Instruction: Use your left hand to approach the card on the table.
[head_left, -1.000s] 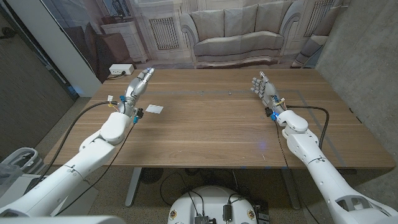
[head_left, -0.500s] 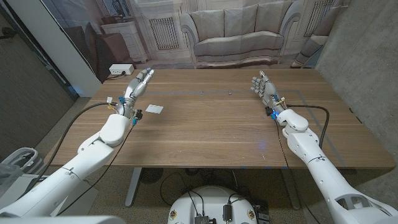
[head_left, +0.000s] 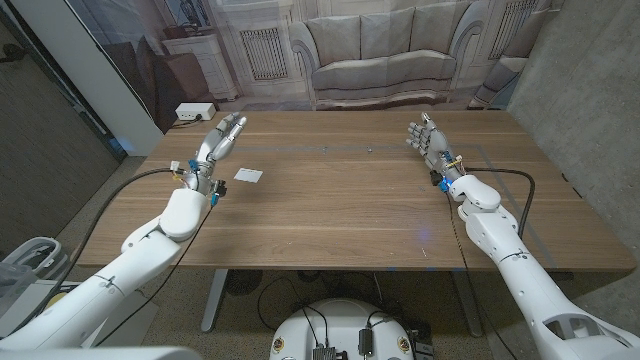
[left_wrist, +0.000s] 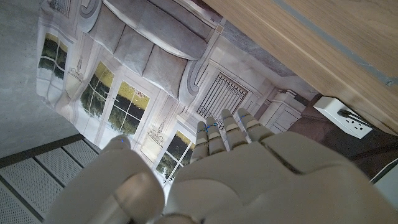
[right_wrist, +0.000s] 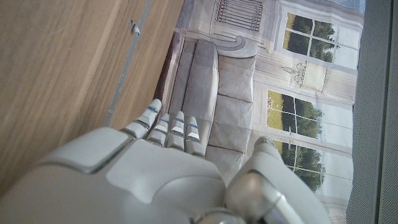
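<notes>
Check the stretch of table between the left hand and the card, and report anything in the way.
Nothing visible blocks it. The left hand is raised just left of and beyond the card, with only bare wooden table between them.

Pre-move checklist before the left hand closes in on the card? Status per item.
1. Card visible on the table, lying flat: ok.
2. Left hand holds nothing, fingers extended: ok.
3. Left hand over the card: not ok; it sits beyond and to the left of it.
4. Path between left hand and card free of objects: ok.
5. Right hand far from the card, holding nothing: ok.
6. Left hand's height above the table: cannot tell.
</notes>
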